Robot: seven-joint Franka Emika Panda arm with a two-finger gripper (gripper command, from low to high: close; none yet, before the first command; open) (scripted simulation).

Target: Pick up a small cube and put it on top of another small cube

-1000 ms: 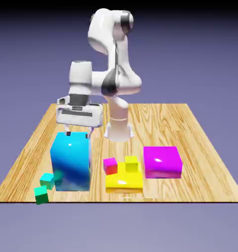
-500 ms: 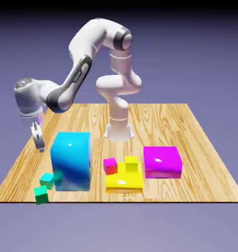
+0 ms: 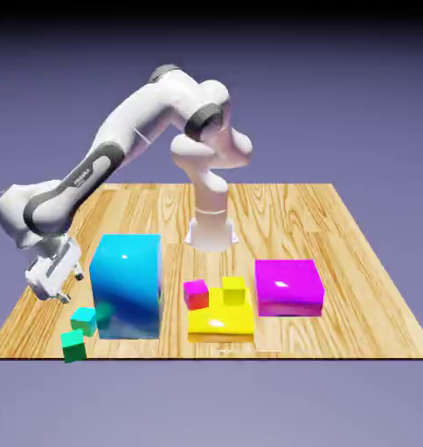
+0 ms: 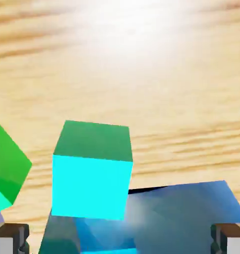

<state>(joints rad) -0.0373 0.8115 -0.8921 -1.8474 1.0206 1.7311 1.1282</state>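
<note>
a: where was the gripper (image 3: 72,286)?
b: low on the exterior view's left, tilted, its fingertips above and just beyond the cyan cube (image 3: 84,321). the arm (image 3: 119,131) reached out and down to it from the base.
a: and the pincer, was it clenched?
b: no, it was released. in the hand view the two tips stood wide apart at the bottom corners, and the cyan cube sat between and above them in that picture, apart from both.
a: what about the other small cubes?
b: the green cube (image 3: 72,346) was near the cyan one, by the table's (image 3: 346,271) near edge. the hand view cut it off at its left side. the magenta cube (image 3: 197,294) and the yellow cube (image 3: 233,291) were near the middle, by the yellow slab (image 3: 220,325). i couldn't tell whether either touched it.
a: which small cube was the one to pick up?
b: i couldn't tell, though the gripper was nearest the cyan one.
a: anything bigger around?
b: a tall blue block (image 3: 128,286) stood just beside the cyan cube, and a magenta slab (image 3: 287,288) lay on the exterior view's right.
</note>
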